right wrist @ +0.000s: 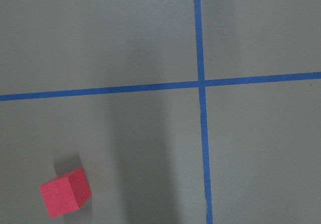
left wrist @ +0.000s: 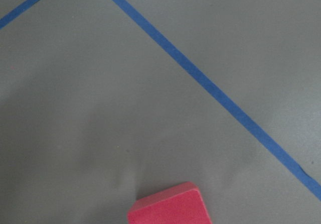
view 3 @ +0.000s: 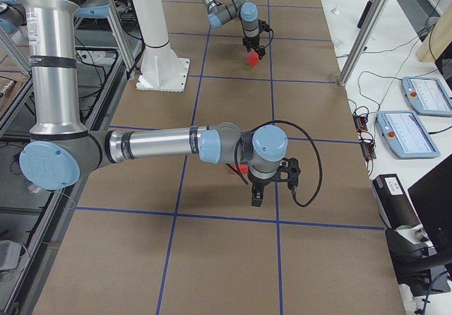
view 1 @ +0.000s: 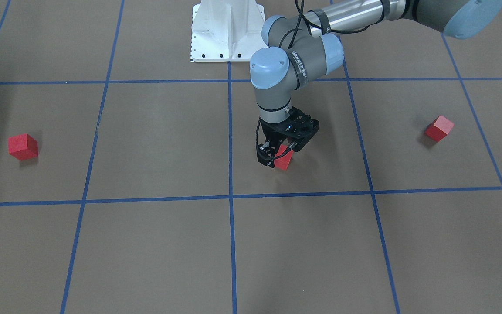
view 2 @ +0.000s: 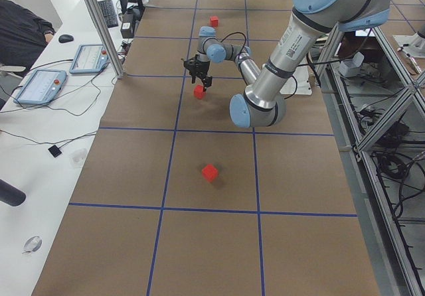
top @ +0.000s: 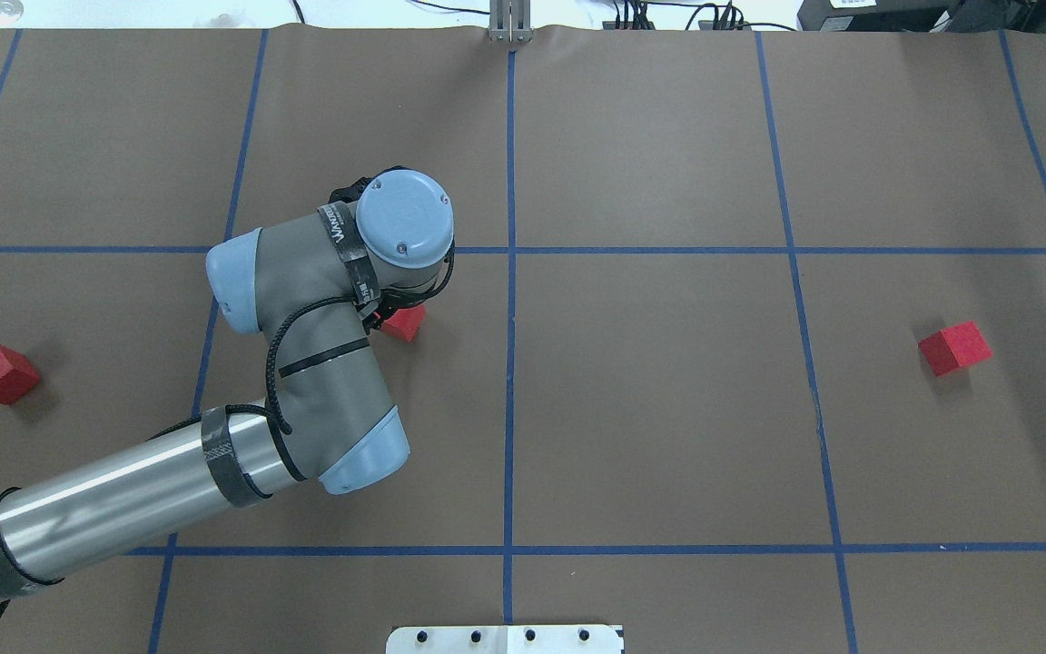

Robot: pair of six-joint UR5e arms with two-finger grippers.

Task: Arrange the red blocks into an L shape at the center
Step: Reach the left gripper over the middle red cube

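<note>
Surface: brown bench (view 1: 168,144) ruled into squares by blue tape lines.
Front view: left pincer (view 1: 279,158) points down with its fingers on either side of one red block (view 1: 284,162), open and not gripping it. That block sits inside a square, near the centre crossing (view 1: 230,197) but short of it. Two further red blocks lie well apart, one at each side (view 1: 23,146) (view 1: 439,128).
Overhead view: left wrist covers most of that block (top: 404,322); only one corner shows.
Left-end view: same block (view 2: 198,92) under the left arm's fingers.
Right-end view: right pincer (view 3: 258,195) hangs beside a block (view 3: 242,168); its fingers are wide open.
Left wrist view: block (left wrist: 169,207) at the lower edge.
Right wrist view: block (right wrist: 65,192) lying free, well away from the tape crossing.
Step in hand: first block being taken.
Next move: probably carry it to the centre crossing and set it square to the lines.
</note>
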